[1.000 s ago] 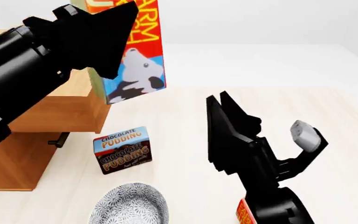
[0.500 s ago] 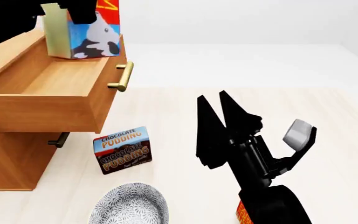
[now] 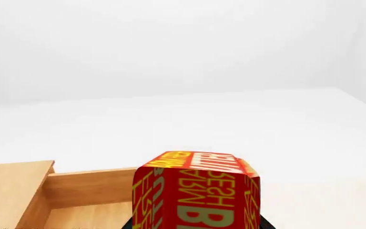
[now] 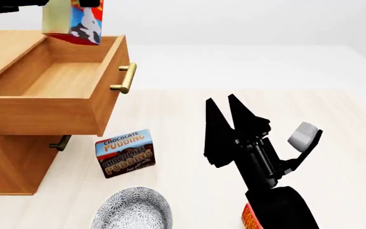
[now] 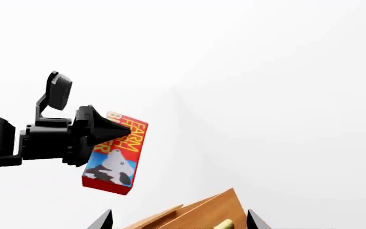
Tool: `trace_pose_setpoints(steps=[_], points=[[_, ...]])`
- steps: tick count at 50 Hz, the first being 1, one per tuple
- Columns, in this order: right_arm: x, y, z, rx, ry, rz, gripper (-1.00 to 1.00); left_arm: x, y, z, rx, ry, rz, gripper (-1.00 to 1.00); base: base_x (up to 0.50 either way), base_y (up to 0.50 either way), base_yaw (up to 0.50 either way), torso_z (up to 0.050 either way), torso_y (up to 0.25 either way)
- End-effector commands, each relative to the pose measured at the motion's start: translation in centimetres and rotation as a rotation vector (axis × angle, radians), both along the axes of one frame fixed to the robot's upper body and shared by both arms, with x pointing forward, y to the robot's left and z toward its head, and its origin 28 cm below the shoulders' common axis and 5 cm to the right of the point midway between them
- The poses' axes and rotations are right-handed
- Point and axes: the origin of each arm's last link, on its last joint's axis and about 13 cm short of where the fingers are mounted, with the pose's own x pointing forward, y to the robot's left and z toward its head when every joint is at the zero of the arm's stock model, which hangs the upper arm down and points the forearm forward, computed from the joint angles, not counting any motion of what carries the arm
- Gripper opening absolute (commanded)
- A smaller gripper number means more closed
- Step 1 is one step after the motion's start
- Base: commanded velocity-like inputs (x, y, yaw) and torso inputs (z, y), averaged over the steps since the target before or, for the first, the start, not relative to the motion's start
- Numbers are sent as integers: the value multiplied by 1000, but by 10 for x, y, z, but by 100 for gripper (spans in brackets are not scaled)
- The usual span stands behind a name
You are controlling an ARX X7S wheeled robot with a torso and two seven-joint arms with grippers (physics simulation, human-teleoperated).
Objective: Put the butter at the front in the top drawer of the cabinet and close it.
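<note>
The left hand (image 5: 106,131) is seen clamped on the butter (image 4: 74,22), its pointed fingers pressed against the carton in the right wrist view. The carton is held upright in the air above the rear of the open top drawer (image 4: 53,95), clear of the drawer floor.

Within the last second the carton has been carried from close before the head camera, where it and the arm blocked much of the cabinet (image 4: 8,162), back over the drawer. By half a second ago the drawer was already laid bare; since then the carton has been moved slightly lower and farther back. The placing is judged near, with release and closing of the drawer not yet done.

The right hand (image 4: 228,112) is held spread and empty over the table (image 4: 335,133), well apart from the cabinet and little moved. A pudding box (image 4: 124,152) and a patterned bowl (image 4: 132,210) lie below the drawer front.

In the head view the left hand is largely cut off at the frame's edge, so the grip is shown only by the right wrist camera. In the left wrist view the carton fills the foreground and the fingers are hidden. A red-orange scrap (image 4: 251,218) beside the right arm's base is too covered to be named with certainty.
</note>
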Motion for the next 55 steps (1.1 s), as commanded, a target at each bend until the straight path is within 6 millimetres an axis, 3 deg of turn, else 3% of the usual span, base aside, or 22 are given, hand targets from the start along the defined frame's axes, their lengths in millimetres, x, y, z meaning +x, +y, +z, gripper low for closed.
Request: trace_pose_setpoints(steps=[1, 19, 38, 55], points=[[5, -4, -9, -3, 24, -22, 100, 28, 14, 15, 115, 52, 122, -100, 0, 0, 3, 0, 0], [6, -6, -16, -24, 51, -40, 100, 45, 28, -11, 219, 190, 180, -100, 0, 0, 0, 1, 2], [8, -10, -21, -33, 69, -63, 100, 57, 24, -47, 279, 273, 202, -100, 0, 0, 0, 1, 1], [12, -10, -28, -44, 94, -71, 100, 56, 26, -53, 314, 313, 264, -100, 0, 0, 0, 0, 1]])
